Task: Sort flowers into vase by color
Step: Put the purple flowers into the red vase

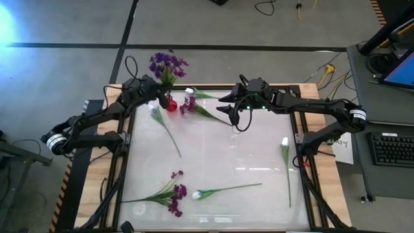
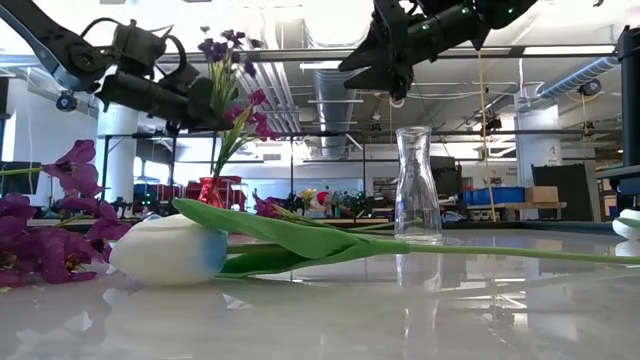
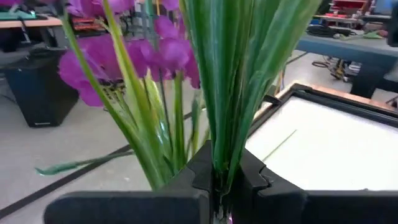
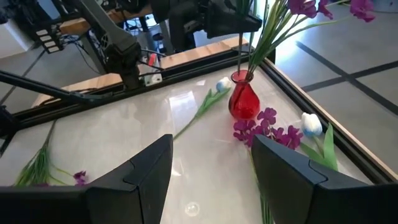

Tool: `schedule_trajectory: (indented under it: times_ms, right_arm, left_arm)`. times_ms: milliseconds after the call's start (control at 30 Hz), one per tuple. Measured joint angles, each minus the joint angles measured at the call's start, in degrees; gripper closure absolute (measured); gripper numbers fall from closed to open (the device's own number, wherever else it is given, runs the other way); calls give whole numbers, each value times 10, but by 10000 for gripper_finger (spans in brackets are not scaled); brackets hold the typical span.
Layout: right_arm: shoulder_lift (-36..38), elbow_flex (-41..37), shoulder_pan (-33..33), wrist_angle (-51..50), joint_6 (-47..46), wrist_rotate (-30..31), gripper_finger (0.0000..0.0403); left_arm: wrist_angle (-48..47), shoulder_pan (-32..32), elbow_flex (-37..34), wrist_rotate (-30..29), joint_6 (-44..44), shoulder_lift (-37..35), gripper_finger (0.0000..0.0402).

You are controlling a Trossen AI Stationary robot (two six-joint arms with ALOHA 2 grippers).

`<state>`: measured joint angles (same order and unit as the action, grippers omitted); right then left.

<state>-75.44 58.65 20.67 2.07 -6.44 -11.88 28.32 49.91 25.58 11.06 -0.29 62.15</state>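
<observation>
Surface: glossy white tabletop (image 1: pixel 213 155), workshop behind.
Left gripper (image 3: pixel 219 180): pinched on purple-blossomed green stems (image 1: pixel 167 65), upright above small red glass vase (image 1: pixel 171 103).
Right gripper (image 1: pixel 233 111): fingers spread, empty.
Key relation: purple spray (image 1: pixel 194 107) lies just beside it, vase-side, stem pointing toward it.

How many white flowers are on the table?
4 white flowers. One beside the red vase, one at the far edge, one by the right edge, one near the front edge. Others may be hidden.

Left gripper (image 1: pixel 159 90) fingers clamped at far left, right gripper (image 1: pixel 228 107) fingers spread, raised mid-table
</observation>
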Motion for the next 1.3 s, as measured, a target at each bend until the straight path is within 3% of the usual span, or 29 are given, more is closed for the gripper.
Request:
schedule_trajectory:
  times_ms: [533,833,1067,1300]
  right_arm:
    - [0,-1,0,0,1,0,193]
    - [0,-1,0,-1,3,0,193]
    - [0,-1,0,-1,1,0,193]
    - [-1,-1,0,-1,-1,0,193]
  left_arm:
    - [25,1,-20,-53,-35,19,384]
    - [25,1,-29,-45,-47,17,378]
    - [0,1,-29,-41,-63,15,341]
    - [-40,1,-29,-41,-65,10,278]
